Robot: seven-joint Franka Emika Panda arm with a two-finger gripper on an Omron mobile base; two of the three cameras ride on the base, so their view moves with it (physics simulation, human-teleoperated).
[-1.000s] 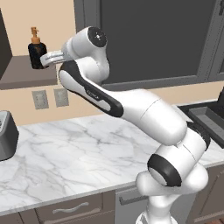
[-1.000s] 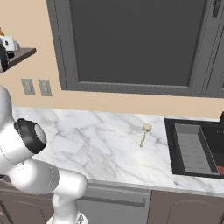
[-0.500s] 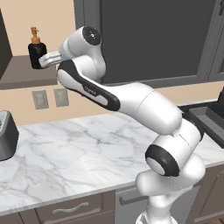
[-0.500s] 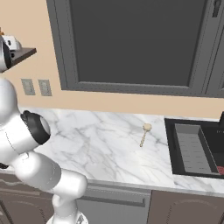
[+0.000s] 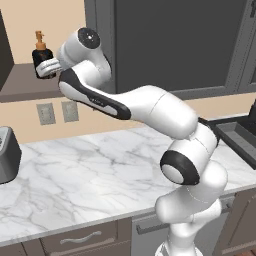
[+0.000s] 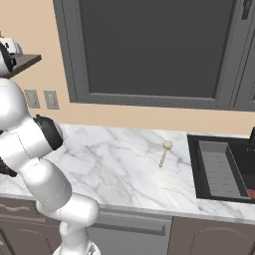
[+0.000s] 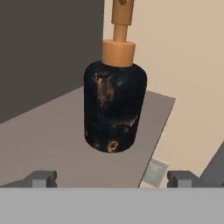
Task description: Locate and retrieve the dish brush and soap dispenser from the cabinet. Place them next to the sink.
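- White arm links with dark joints rise from the lower right of the left base view, bend at a rounded elbow over the marble counter (image 5: 90, 165), then run up and left toward the cabinet (image 5: 27, 82) shelf board; the wrist sits high, level with that shelf
- gripper (image 5: 46, 68) reaches sideways to the left, its pale hand right at the soap dispenser (image 5: 41, 55); the bottle's black body is partly hidden behind it, the orange pump top showing above
- in the hand view the two dark fingertips (image 7: 43, 178) stand spread wide at the bottom corners, with nothing between them; the soap dispenser (image 7: 114, 105) stands upright ahead of them on the grey-brown board, near its outer edge, apart from the tips
- black bottle surface carries mottled copper flecks; beside the shelf edge a wall outlet (image 7: 154, 172) shows below
- on the right base view the dish brush (image 6: 165, 152) lies flat on the marble just left of the sink (image 6: 196, 167), head toward the wall, handle pointing to the counter's front; the sink is a dark basin with a raised rim
- a grey toaster (image 5: 7, 155) stands at the left edge of the counter, well below the shelf; two wall outlets (image 5: 57, 112) sit between them
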